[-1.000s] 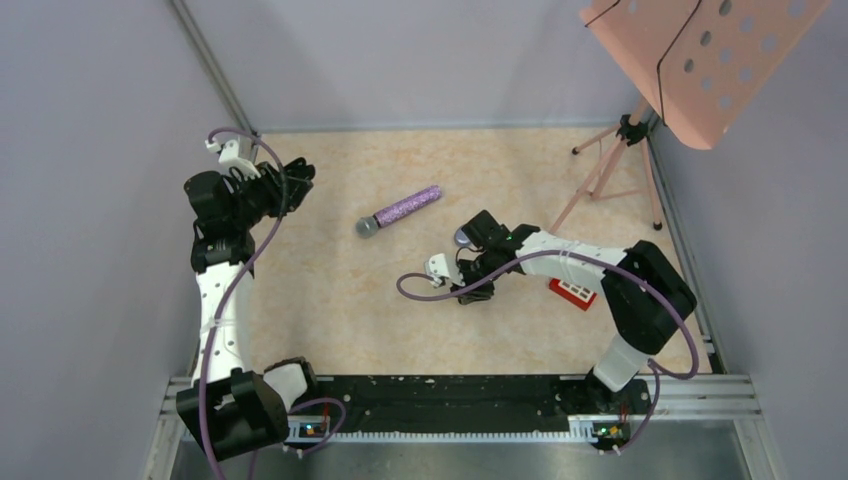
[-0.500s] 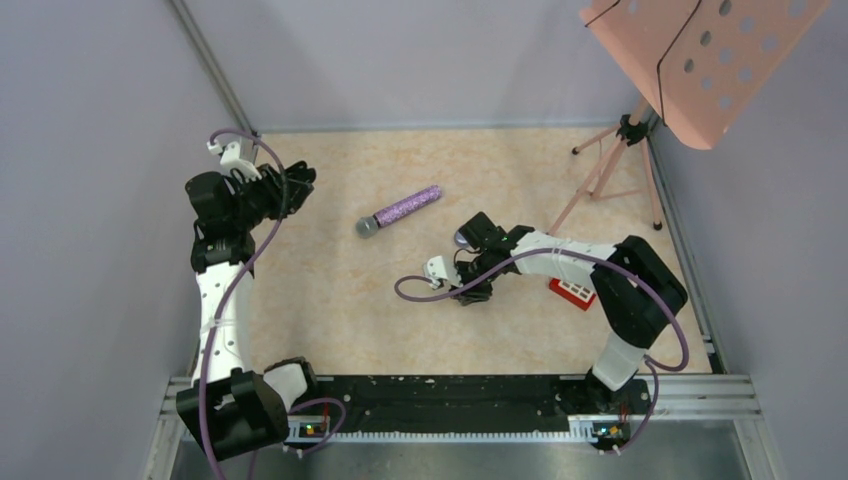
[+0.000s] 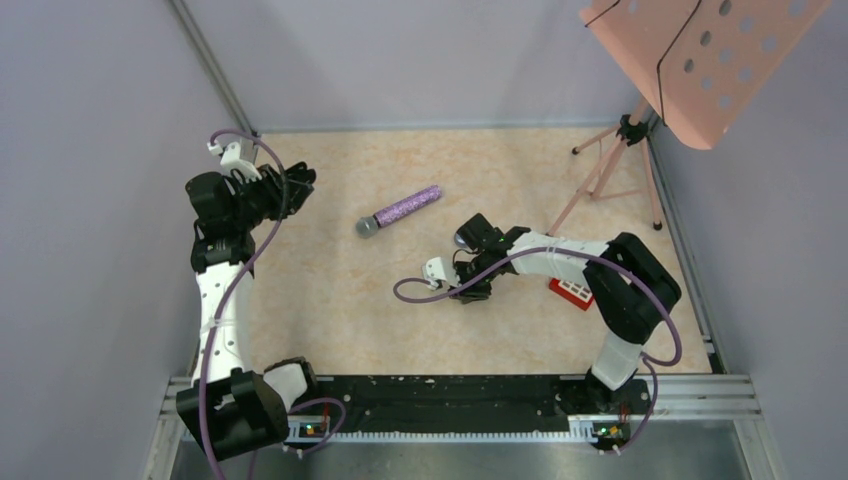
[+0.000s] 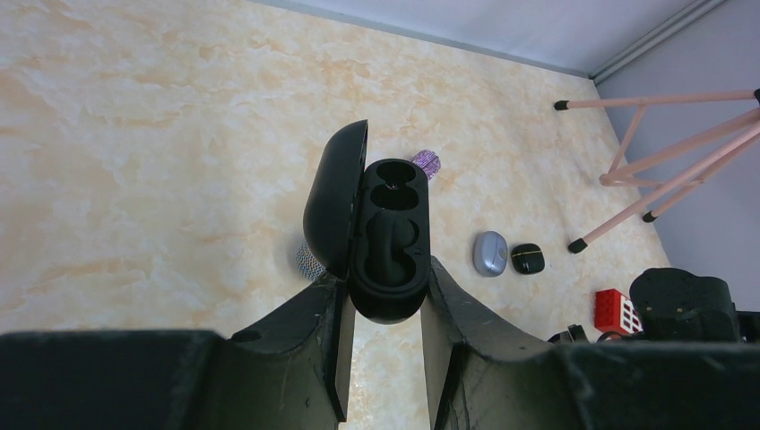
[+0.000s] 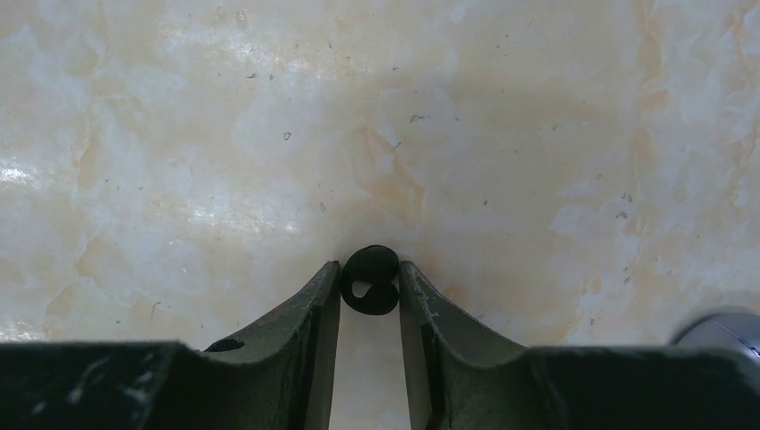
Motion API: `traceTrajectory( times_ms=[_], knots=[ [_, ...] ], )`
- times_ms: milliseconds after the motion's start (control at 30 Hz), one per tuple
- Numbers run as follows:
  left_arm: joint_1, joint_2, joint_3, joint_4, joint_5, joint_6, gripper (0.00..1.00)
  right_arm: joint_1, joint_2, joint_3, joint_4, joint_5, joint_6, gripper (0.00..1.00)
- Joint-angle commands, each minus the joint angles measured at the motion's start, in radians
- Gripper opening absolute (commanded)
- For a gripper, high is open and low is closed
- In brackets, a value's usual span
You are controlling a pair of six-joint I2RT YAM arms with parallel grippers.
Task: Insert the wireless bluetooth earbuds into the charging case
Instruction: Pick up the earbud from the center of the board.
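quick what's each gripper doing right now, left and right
Left gripper: closed on the open black charging case.
Right gripper: closed on a black earbud, down at the table.

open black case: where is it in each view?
Top external: hidden in the left gripper, upper left.
Left wrist: centre, open black case clamped between the fingers, lid up.
Right wrist: not in view.
Shared landmark: purple microphone, partly visible behind the case in the left wrist view.
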Motion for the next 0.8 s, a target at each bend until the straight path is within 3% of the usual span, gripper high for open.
traceTrajectory(
  times_ms=[0,767],
  knots=[
    [0.003,-0.003,0.043,0.034,0.002,0.012,0.0,0.008,-0.006,0.014,0.004,0.024,0.017,0.29],
    [0.004,-0.018,0.019,0.056,0.003,-0.011,0.0,0.008,-0.035,0.056,0.039,0.07,0.063,0.28]
  ],
)
